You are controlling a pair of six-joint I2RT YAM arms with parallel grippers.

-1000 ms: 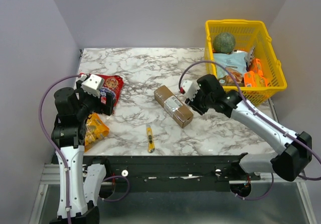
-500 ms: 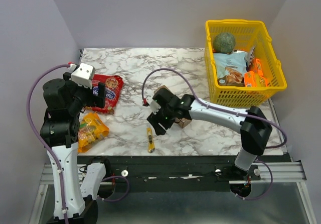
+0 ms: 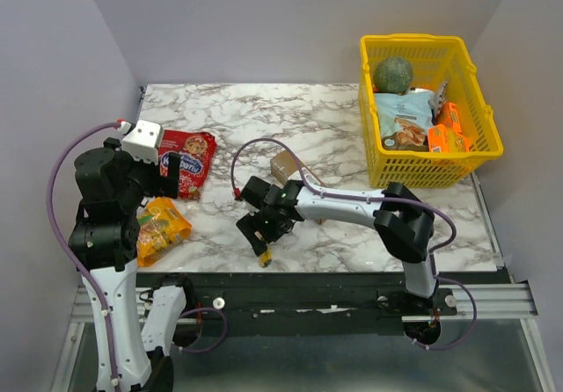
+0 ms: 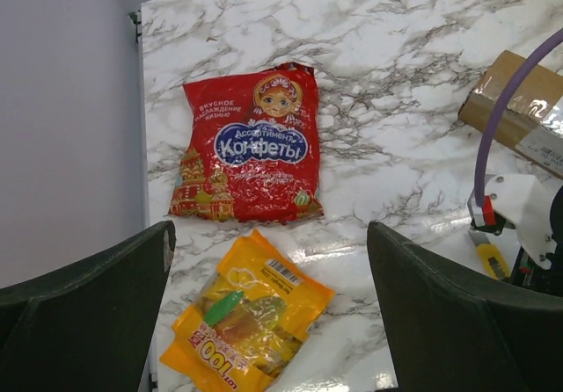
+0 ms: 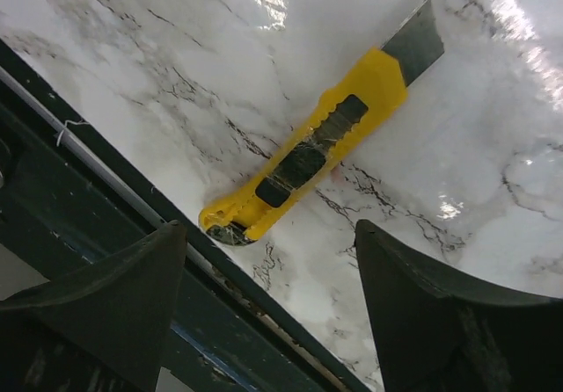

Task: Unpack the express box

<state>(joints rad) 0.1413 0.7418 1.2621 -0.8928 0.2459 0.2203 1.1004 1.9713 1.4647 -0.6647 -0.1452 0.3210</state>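
Note:
The express box [image 3: 283, 165], a brown carton, lies mid-table, mostly covered by my right arm; the left wrist view shows its taped end [image 4: 519, 102]. My right gripper [image 3: 259, 234] hangs open low over a yellow utility knife [image 3: 265, 254] by the table's front edge. In the right wrist view the knife [image 5: 317, 150] lies just beyond the open right gripper [image 5: 268, 238], blade extended, with nothing between the fingers. My left gripper [image 3: 167, 177] is open and empty, raised over the left side of the table. The left wrist view shows the left gripper [image 4: 268, 234] above two snack bags.
A red snack bag [image 4: 251, 146] and an orange one [image 4: 246, 322] lie at the left. A yellow basket [image 3: 479, 146] holding packets and a green ball stands at the back right. The table's front edge and dark rail [image 5: 106, 172] run right beside the knife.
My right arm swung from the box's right side across to the front, down over the knife, and its jaws opened wider. The left arm drew back and left slightly, staying open.

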